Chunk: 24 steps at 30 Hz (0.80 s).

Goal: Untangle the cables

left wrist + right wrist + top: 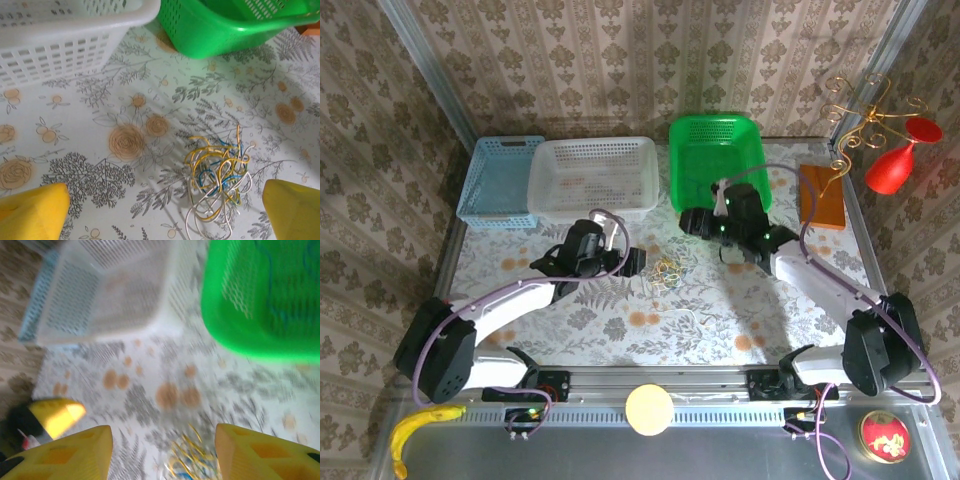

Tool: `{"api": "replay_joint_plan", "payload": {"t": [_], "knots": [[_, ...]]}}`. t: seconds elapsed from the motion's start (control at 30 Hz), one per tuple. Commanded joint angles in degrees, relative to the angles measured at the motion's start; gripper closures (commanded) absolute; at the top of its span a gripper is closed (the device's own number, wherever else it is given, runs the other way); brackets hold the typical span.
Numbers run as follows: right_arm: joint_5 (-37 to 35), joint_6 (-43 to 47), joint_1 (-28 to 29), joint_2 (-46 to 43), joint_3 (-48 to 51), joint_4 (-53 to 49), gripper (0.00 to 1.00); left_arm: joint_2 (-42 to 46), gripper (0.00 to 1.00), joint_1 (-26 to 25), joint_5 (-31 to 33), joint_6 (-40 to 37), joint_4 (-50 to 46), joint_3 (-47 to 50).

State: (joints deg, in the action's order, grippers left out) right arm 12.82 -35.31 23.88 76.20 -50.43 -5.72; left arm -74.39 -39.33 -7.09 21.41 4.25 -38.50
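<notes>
Cables (217,182): yellow-blue-white clump on the floral tablecloth (100,125), near the green basket (215,30).
Left gripper (160,220): we see it spread wide — cables btwn its fingers, off-centre.
Right gripper (162,455): also spread — cables btwn its tips, blurred.

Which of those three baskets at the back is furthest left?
The light blue basket; the white basket is in the middle and the green basket is on the right.
</notes>
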Motion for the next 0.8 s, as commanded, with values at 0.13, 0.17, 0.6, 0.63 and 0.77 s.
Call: {"api": "replay_joint_plan", "payload": {"t": [0.13, 0.17, 0.6, 0.63, 0.77], "knots": [[1.39, -6.55, 1.27, 0.95, 12.51, 10.03, 0.48, -3.91, 0.0, -1.77, -1.61, -2.61, -1.21, 0.35], [1.65, -7.14, 1.26, 1.44, 13.41, 11.01, 0.5, -4.77, 0.0, -2.28, -1.36, -3.07, -1.52, -0.08], [5.74, -15.03, 1.72, 9.86, 16.95, 21.82, 0.62, -12.43, 0.0, -5.89, -0.04, -5.68, -1.02, -4.85], [5.41, -14.93, 1.72, 9.99, 16.95, 21.91, 0.62, -12.89, 0.0, -5.87, -0.18, -5.8, -0.85, -5.02], [4.02, -12.98, 1.74, 11.38, 15.59, 20.82, 0.61, -14.52, 0.0, -5.93, -0.63, -6.27, -0.49, -5.91]]}}
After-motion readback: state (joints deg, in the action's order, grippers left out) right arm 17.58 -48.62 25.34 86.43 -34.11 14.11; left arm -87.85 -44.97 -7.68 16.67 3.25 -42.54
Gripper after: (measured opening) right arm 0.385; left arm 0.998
